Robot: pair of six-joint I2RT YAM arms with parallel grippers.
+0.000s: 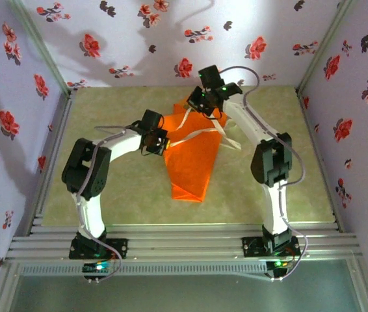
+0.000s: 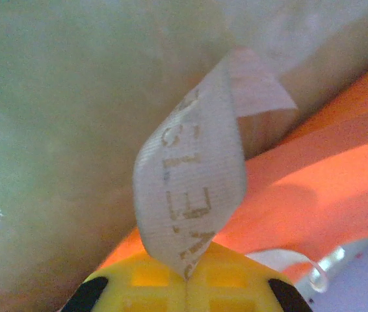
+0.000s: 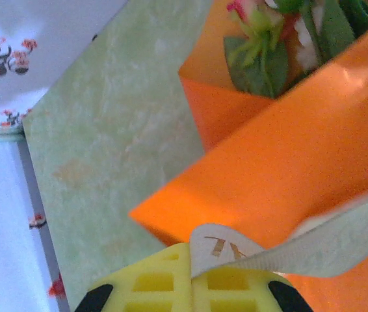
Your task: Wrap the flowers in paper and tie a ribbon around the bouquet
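Observation:
The bouquet (image 1: 194, 156) is an orange paper cone lying on the table with its point toward the arms. Pink and cream flowers (image 3: 268, 39) with green leaves show inside its wide end. The pale cream ribbon (image 1: 200, 133) crosses the cone at its middle. My left gripper (image 1: 160, 142) is at the cone's left edge, shut on a looped ribbon end (image 2: 190, 188) with printed letters. My right gripper (image 1: 200, 97) hovers at the wide far end, shut on the other ribbon end (image 3: 226, 250), which trails right over the orange paper (image 3: 301, 169).
The green tabletop (image 1: 106, 188) is walled on three sides by pale wallpaper with red flower prints (image 1: 90, 45). An aluminium rail frame (image 1: 184, 244) runs along the near edge by the arm bases.

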